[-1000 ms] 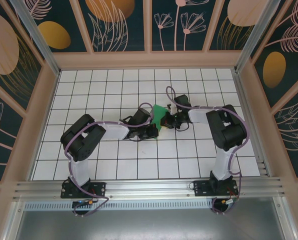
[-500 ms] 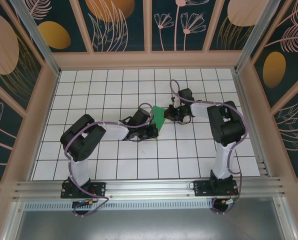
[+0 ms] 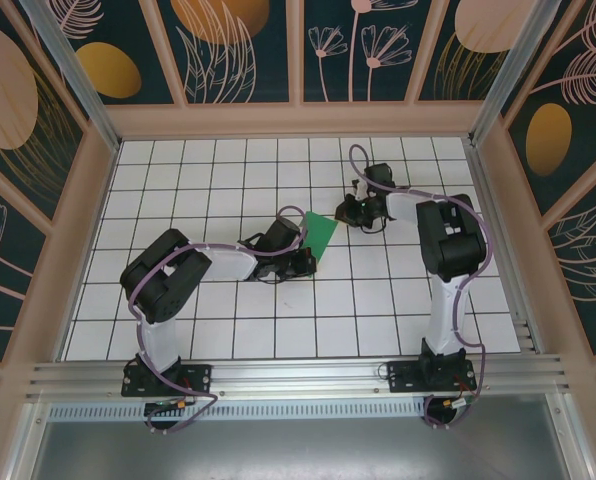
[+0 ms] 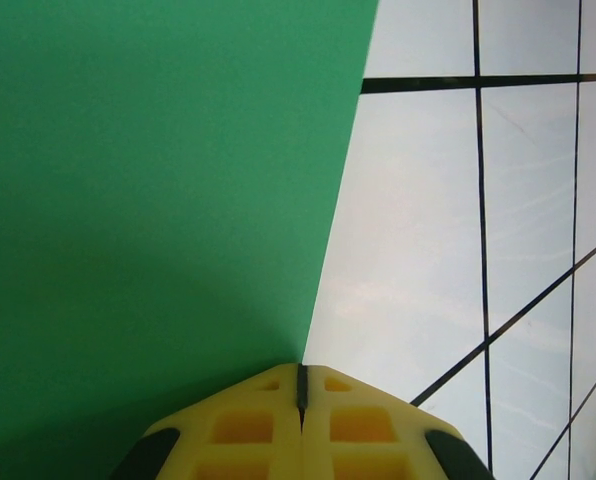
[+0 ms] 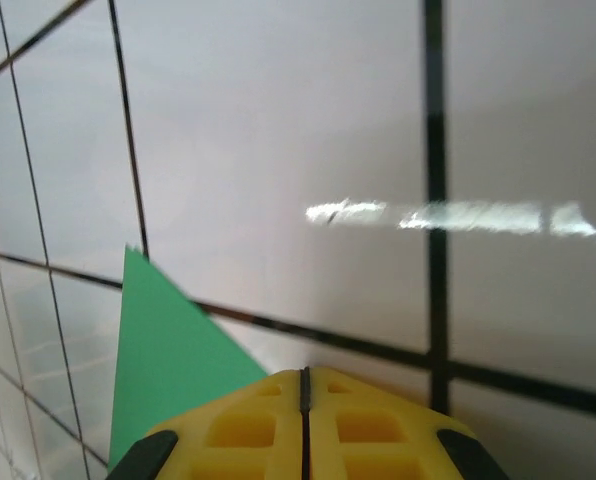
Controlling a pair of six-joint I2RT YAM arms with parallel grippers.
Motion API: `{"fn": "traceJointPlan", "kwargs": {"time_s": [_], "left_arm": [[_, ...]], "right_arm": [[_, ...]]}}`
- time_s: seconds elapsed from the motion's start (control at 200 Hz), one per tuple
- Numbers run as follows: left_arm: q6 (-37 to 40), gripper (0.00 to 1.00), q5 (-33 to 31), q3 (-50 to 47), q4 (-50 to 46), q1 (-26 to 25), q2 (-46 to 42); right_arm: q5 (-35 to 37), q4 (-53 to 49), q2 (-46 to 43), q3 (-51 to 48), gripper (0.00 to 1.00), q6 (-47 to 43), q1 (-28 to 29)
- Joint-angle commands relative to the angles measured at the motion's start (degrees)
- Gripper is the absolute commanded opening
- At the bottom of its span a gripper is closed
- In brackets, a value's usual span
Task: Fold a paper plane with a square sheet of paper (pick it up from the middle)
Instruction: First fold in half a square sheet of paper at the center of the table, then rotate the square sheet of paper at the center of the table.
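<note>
The green square sheet of paper (image 3: pixel 319 234) sits at the middle of the table, partly raised off the tiles. My left gripper (image 3: pixel 305 255) is shut on its near-left edge. In the left wrist view the sheet (image 4: pixel 158 200) covers the left half, and its straight edge runs down into the seam of the closed yellow fingertips (image 4: pixel 248 430). My right gripper (image 3: pixel 347 213) is shut with nothing in it, right at the sheet's back-right corner. In the right wrist view one pointed corner of the sheet (image 5: pixel 168 360) lies to the left of the closed jaws.
The white gridded table (image 3: pixel 228 320) is walled by wooden panels on three sides (image 3: pixel 298 120). An aluminium rail (image 3: pixel 298 375) runs along the near edge by the arm bases. Both arms reach inward and their wrists crowd the table's middle.
My right gripper has drawn back to the sheet's back-right corner, leaving the paper uncovered. The left arm has kept its grip and place.
</note>
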Motion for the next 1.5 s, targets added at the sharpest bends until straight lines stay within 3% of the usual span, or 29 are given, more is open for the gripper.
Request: {"fn": "traceJointPlan", "kwargs": {"time_s": [0.0,0.12,0.245,0.41,0.535,0.721,0.966,1.151,1.351,1.491], "left_arm": [[1.3,0.05,-1.7,-2.4,-10.1,-0.2,0.3],[1.7,0.11,-1.5,0.5,-9.9,-0.2,-2.1],[1.7,0.25,-3.0,5.0,-9.5,-0.3,-5.5],[2.4,0.41,-10.7,7.2,-11.2,0.0,-9.7],[2.8,0.53,-16.9,5.9,-13.4,1.5,-12.7],[1.4,0.68,-19.8,1.0,-13.8,4.7,-15.7],[-0.5,0.83,-21.1,-5.5,-11.9,8.4,-20.6],[-0.8,0.98,-21.6,-8.7,-11.4,10.2,-23.1],[-1.4,0.99,-19.2,-11.4,-10.0,11.9,-24.7],[-2.0,0.99,-16.0,-12.6,-8.3,12.0,-24.5]], "right_arm": [[7.1,-0.4,0.3,2.1,0.1,-1.6,-1.4],[8.7,0.3,-4.9,-0.6,0.12,-0.9,-1.3],[10.7,1.2,-12.0,-5.9,0.19,-0.2,-1.0],[14.7,1.8,-19.8,-13.2,0.31,1.0,0.8],[18.7,1.1,-22.1,-15.7,0.35,2.6,5.1],[23.9,-0.2,-17.6,-12.6,0.38,4.8,11.6],[28.3,-4.0,-7.9,-3.7,0.39,4.2,15.6],[30.3,-7.1,-2.0,0.7,0.39,-1.3,18.2],[29.6,-9.3,2.7,3.1,0.38,-19.9,21.3],[25.7,-8.7,0.7,4.3,0.38,-22.8,21.2]]}}
